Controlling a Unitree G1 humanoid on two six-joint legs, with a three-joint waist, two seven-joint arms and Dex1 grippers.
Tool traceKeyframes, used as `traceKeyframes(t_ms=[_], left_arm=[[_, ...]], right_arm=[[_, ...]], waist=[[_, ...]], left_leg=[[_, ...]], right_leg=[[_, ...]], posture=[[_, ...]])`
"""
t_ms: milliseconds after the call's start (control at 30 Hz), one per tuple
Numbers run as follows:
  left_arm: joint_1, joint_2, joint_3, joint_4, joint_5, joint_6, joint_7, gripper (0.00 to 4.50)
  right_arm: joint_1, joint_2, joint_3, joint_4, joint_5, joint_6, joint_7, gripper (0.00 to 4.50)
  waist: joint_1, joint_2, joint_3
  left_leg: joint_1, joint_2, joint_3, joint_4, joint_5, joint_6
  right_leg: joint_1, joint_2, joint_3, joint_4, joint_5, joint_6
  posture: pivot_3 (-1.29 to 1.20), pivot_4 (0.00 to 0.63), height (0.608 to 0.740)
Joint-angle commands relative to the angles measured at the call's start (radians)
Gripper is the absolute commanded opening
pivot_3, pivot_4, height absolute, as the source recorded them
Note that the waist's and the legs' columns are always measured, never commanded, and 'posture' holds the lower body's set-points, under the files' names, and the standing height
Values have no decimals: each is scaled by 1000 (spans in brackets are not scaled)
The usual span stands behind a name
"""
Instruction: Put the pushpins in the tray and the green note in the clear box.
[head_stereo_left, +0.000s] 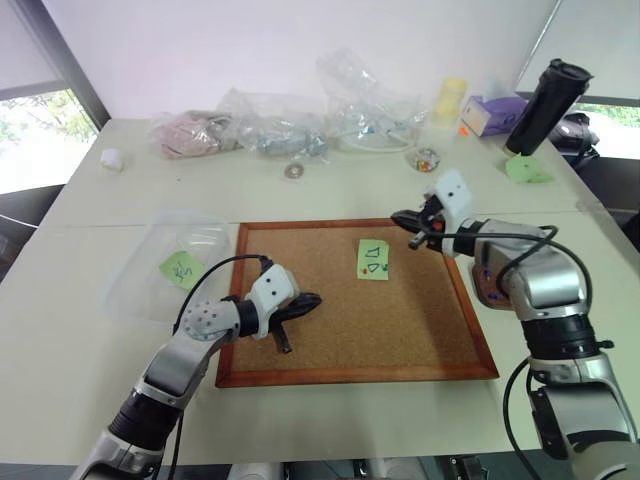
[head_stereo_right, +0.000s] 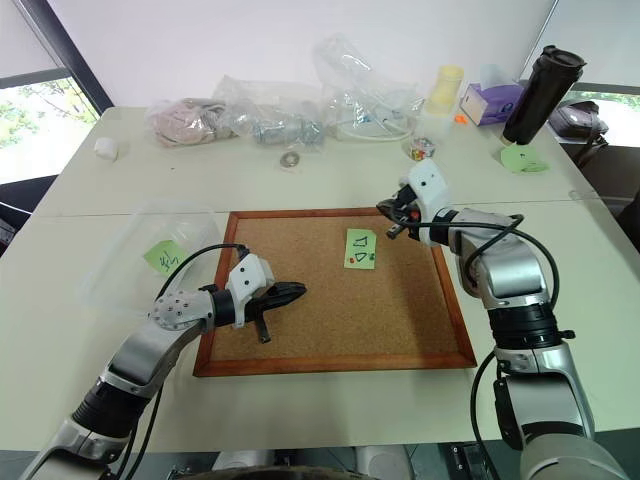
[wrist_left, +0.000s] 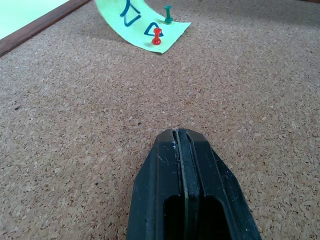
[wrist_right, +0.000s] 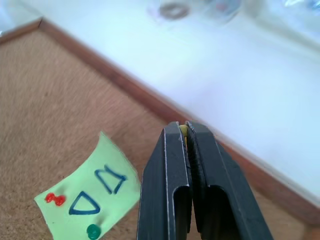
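The green note (head_stereo_left: 373, 260) with triangle outlines lies on the cork board (head_stereo_left: 300, 350), its upper edge curling up. A red pushpin (wrist_left: 157, 36) and a green pushpin (wrist_left: 168, 14) stand in its lower edge. Above the board, just right of the note, my right gripper (head_stereo_left: 398, 216) is shut, with a small yellow thing (wrist_right: 183, 131) pinched at its tips. My left gripper (head_stereo_left: 305, 303) is shut on nothing, low over the board's left part. The brown tray (head_stereo_left: 484, 283) is mostly hidden behind my right forearm. The clear box (head_stereo_left: 140, 290) sits left of the board.
Inside the clear box lies a green note with a scribble (head_stereo_left: 182, 268). Wrinkly plastic bags (head_stereo_left: 280, 130) line the back of the table, with a yellow cup (head_stereo_left: 452, 100), a purple tissue box (head_stereo_left: 490, 115), a black tumbler (head_stereo_left: 545, 105) and a green paper scrap (head_stereo_left: 527, 170).
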Motion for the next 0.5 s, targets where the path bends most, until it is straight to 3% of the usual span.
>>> traceKeyframes(t_ms=[33,267,500], left_arm=[[39,11,-43,52,22,40,-27,0],[26,0,-51,83,25,23,-44,0],[14,-3,-56,100,28,11,-63,0]], right_arm=[[22,-33,-70,-110,46,55,-15,52],[301,-188,-399,-259,97,170,-55,52],[485,-213,-481,-234,86,143,-62,52]], waist=[[0,0,0],[25,0,0],[24,8,-6]], left_leg=[[0,0,0,0,0,0],[-1,0,1,0,-1,1],[4,0,1,-2,-1,2]], right_leg=[[0,0,0,0,0,0],[0,0,0,-2,0,0],[6,2,2,-6,0,0]], posture=[[0,150,740],[0,150,740],[0,150,740]])
